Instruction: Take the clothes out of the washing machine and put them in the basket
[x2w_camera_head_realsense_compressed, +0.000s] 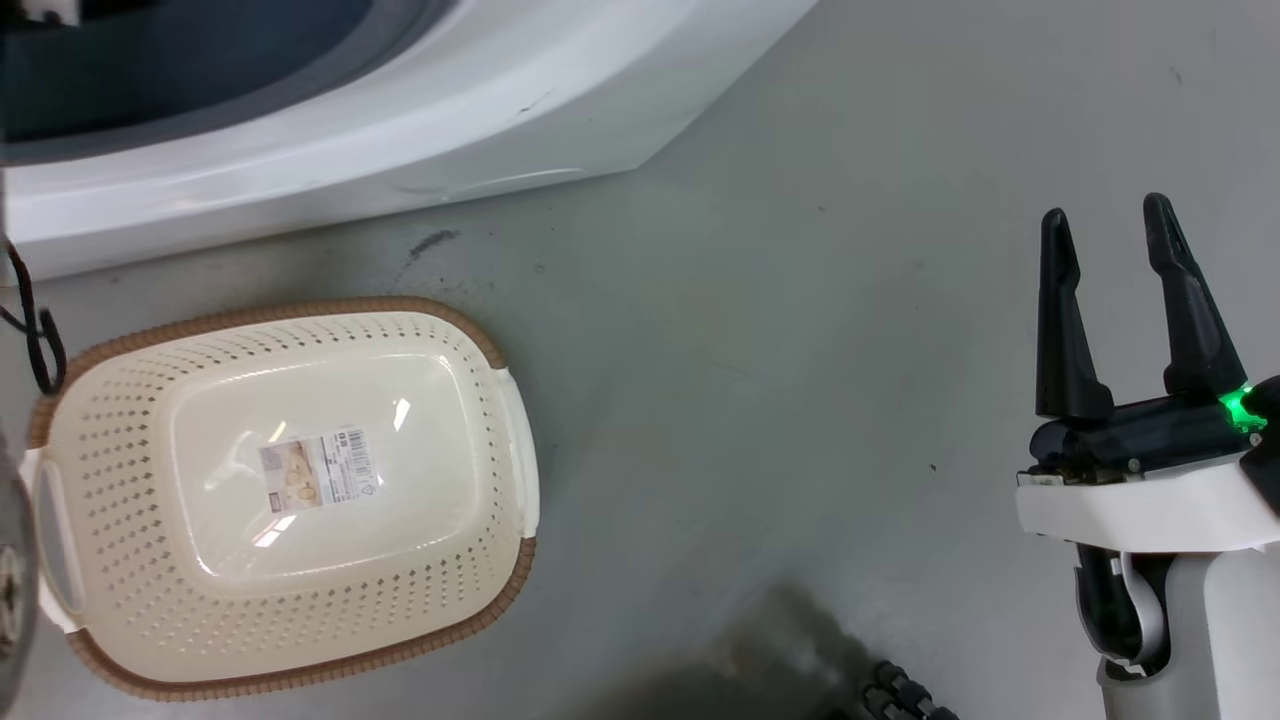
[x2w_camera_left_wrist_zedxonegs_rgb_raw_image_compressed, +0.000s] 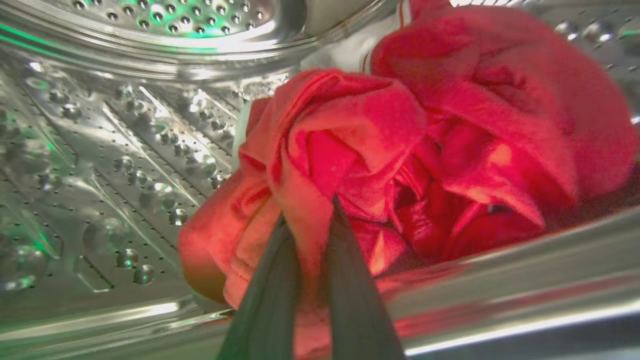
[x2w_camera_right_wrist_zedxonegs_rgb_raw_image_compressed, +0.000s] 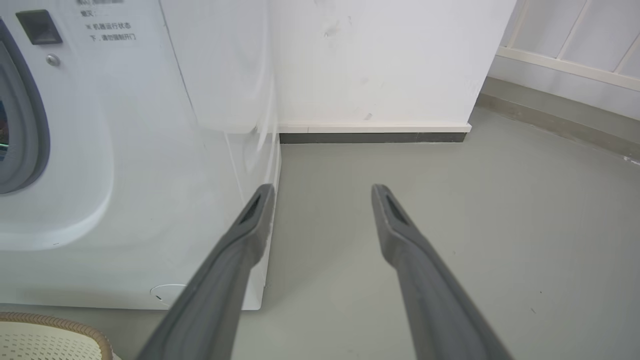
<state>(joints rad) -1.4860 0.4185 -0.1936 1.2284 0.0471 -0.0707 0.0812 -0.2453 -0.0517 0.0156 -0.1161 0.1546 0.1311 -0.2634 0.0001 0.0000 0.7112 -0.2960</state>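
Clothes (x2w_camera_left_wrist_zedxonegs_rgb_raw_image_compressed: 450, 100), bright red with white trim, lie bunched inside the washing machine (x2w_camera_head_realsense_compressed: 400, 130) against its perforated steel drum (x2w_camera_left_wrist_zedxonegs_rgb_raw_image_compressed: 125, 150). The drum's shiny front lip (x2w_camera_left_wrist_zedxonegs_rgb_raw_image_compressed: 525, 250) runs across just before them. Grey floor (x2w_camera_head_realsense_compressed: 800, 350) spreads from the machine to a white wall (x2w_camera_right_wrist_zedxonegs_rgb_raw_image_compressed: 375, 60). The basket (x2w_camera_head_realsense_compressed: 480, 600) stands on that floor near the machine. The right gripper (x2w_camera_head_realsense_compressed: 1106, 210) hovers over the floor well apart from the basket, fingers spread. The left gripper (x2w_camera_left_wrist_zedxonegs_rgb_raw_image_compressed: 310, 212) is pinched on a fold of the clothes. A black cable (x2w_camera_head_realsense_compressed: 35, 330) hangs beside the basket's rim, and a paper label (x2w_camera_head_realsense_compressed: 318, 468) lies on its bottom.
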